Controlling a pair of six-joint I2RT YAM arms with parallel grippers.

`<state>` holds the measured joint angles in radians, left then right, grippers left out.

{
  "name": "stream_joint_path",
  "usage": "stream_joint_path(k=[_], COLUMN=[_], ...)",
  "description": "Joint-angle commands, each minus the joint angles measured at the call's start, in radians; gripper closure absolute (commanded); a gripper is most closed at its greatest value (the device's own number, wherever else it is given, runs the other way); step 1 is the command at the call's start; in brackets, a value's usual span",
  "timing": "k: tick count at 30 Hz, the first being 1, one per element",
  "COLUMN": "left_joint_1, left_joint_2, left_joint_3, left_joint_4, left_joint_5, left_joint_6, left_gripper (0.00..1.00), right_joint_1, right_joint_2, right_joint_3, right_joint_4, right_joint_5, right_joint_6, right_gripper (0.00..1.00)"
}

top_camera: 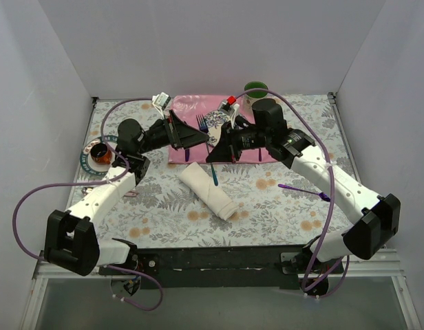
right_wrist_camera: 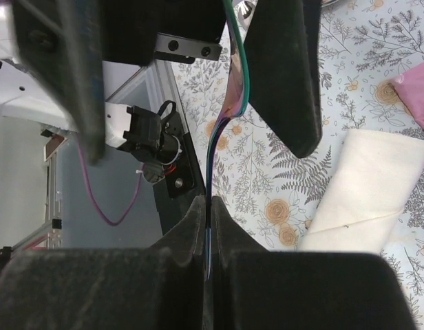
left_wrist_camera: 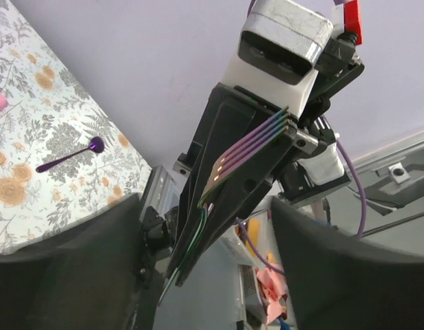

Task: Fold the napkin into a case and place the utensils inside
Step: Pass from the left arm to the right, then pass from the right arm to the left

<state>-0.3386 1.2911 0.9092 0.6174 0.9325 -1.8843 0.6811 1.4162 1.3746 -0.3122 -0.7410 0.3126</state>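
Note:
The napkin lies rolled into a narrow cream case [top_camera: 208, 191] [right_wrist_camera: 377, 185] on the floral tablecloth. An iridescent purple-teal fork [top_camera: 202, 124] [left_wrist_camera: 250, 148] hangs above the pink placemat [top_camera: 188, 106]. My right gripper [top_camera: 213, 152] [right_wrist_camera: 209, 206] is shut on its thin handle. My left gripper [top_camera: 197, 137] [left_wrist_camera: 205, 206] stands open, and its fingers [right_wrist_camera: 281, 75] flank the fork without pinching it. A blue-teal handle [top_camera: 214, 177] shows over the case's upper end. A purple spoon [top_camera: 301, 190] [left_wrist_camera: 67, 157] lies on the table to the right.
A green cup [top_camera: 255, 89] stands at the back. A small patterned plate [top_camera: 216, 121] sits on the placemat. A brown cup on a ringed saucer [top_camera: 98, 155] is at the left. Grey walls close in three sides.

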Motion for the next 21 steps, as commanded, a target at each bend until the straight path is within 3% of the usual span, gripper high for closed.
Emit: stream_joint_path(k=[1,4,7,9,10,11,12,17,19,21], left_joint_1=[0.052,0.171,0.292,0.337,0.337,0.337,0.337,0.337,0.320,0.232], left_joint_2=[-0.108,-0.174,-0.182,-0.168,-0.145,-0.135,-0.127,-0.102,-0.081,-0.049], left_joint_3=[-0.004,-0.010,0.089,0.205,0.280,0.400,0.431,0.459,0.459,0.464], left_joint_4=[-0.117,-0.206,-0.411,-0.774,-0.991,-1.346,-1.463,-1.718,-1.798,-1.855], left_joint_5=[-0.014,0.067,0.266,0.423,0.401,0.372,0.332,0.295,0.260,0.197], left_joint_6=[0.102,0.268,0.569,1.138,1.395,1.684,2.046,2.563,2.816,2.895], left_gripper=[0.10,0.08,0.09,0.08,0.08,0.11,0.14,0.21,0.35,0.44], right_joint_1=[-0.002,-0.003,-0.023,-0.040,-0.046,-0.052,-0.052,-0.051,-0.051,-0.049], right_joint_2=[-0.008,-0.051,-0.057,-0.045,-0.042,-0.034,-0.030,0.026,0.044,0.058], right_joint_3=[0.038,-0.029,-0.074,-0.081,-0.095,-0.101,-0.106,-0.132,-0.126,-0.114], right_joint_4=[0.006,0.008,0.007,-0.034,-0.050,-0.063,-0.108,-0.191,-0.192,-0.199], right_joint_5=[-0.032,-0.044,-0.116,-0.193,-0.211,-0.242,-0.259,-0.401,-0.412,-0.434], right_joint_6=[-0.024,-0.021,-0.012,-0.044,-0.059,-0.075,-0.093,-0.165,-0.167,-0.164], right_gripper=[0.99,0.99,0.99,0.99,0.99,0.99,0.99,0.99,0.99,0.99])
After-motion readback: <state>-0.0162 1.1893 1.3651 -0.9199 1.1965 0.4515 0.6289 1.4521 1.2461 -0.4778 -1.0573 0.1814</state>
